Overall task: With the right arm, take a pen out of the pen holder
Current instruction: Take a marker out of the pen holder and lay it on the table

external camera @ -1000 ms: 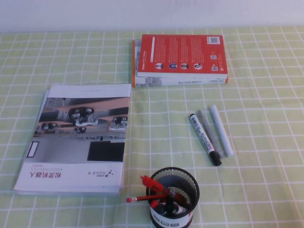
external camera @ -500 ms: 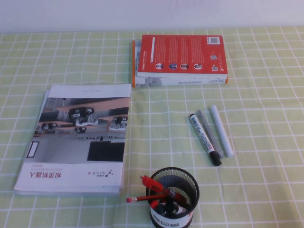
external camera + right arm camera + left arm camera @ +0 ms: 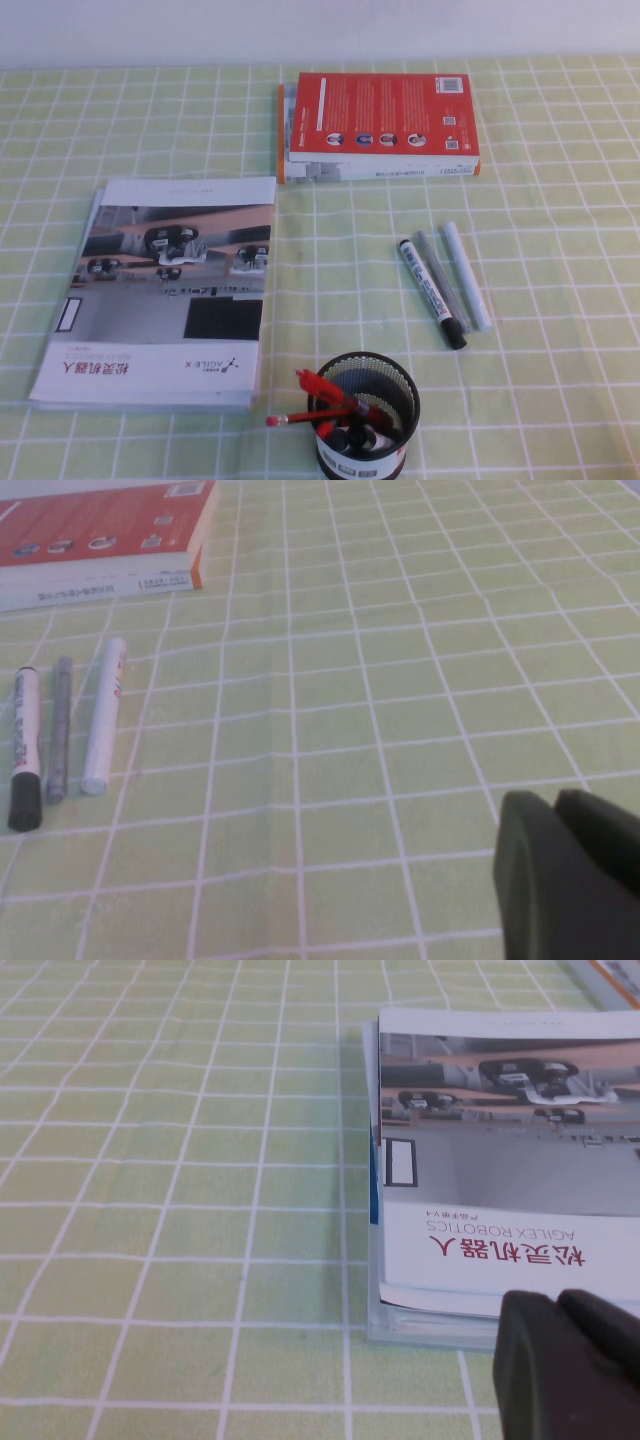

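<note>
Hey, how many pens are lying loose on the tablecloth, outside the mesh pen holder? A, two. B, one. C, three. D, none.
C: a black-capped marker, a grey pen and a white pen lie side by side on the cloth, apart from the pen holder. The left gripper sits shut by the magazine, and the right gripper is shut over bare cloth.

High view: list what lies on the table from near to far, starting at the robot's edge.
pen holder → three loose pens → red book. The booklet spans too much depth to rank. Neither gripper shows there: the left gripper hangs by the booklet's corner, the right gripper over the cloth.
</note>
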`<state>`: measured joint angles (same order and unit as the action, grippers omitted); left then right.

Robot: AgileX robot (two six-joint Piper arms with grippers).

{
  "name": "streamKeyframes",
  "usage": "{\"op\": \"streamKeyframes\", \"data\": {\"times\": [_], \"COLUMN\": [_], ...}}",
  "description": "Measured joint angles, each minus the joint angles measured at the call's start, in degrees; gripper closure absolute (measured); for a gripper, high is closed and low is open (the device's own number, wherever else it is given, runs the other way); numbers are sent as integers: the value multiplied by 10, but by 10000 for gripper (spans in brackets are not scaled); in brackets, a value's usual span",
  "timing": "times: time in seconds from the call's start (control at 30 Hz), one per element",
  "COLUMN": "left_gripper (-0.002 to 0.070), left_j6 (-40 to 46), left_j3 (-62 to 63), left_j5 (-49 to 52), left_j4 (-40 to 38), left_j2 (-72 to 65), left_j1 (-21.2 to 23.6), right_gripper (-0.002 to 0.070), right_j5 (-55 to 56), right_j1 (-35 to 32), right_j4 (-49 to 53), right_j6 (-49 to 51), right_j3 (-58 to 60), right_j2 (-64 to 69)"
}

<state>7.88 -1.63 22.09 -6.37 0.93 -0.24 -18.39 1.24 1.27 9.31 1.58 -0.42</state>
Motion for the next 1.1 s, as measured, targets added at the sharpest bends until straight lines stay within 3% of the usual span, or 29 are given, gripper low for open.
{"op": "streamKeyframes", "data": {"times": [0.27, 0.63, 1.1], "left_gripper": [680, 680, 680], "left_j6": [0, 0, 0], "left_j3": [0, 0, 0], "left_j5": [0, 0, 0], "left_j4": [0, 0, 0], "left_j2": [0, 0, 0], "left_j1": [0, 0, 0], "right_gripper": [688, 688, 688], "right_j5": [-1, -28, -29], "right_j1": [0, 0, 0], "right_j4": [-5, -75, -76], "right_j6": [-6, -114, -119], "right_j3": [0, 0, 0], "right_j2": [0, 0, 0]}}
